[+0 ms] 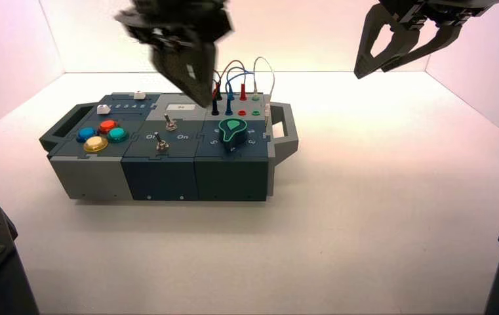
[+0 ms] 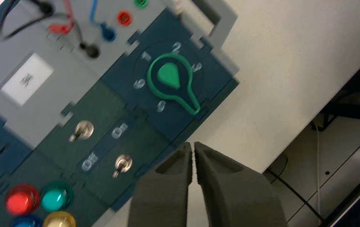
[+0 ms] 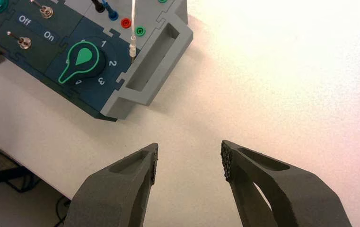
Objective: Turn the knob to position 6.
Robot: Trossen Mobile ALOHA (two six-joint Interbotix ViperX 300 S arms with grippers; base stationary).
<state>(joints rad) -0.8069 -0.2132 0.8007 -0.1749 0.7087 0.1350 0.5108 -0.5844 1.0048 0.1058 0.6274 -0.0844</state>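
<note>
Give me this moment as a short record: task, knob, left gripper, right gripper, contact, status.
task: turn knob to position 6
knob: dark rotary knob with a green teardrop, front right of the box; tip off the 6, exact digit cannot be told
left gripper: above the box, jaws shut, empty
right gripper: idle, above the table to the right of the box, jaws open, empty
contact: neither gripper touches the knob
status: position 6 not reached

High overhead view down on whole box; closer wrist views, both sharing the knob [image 2: 169, 75].
</note>
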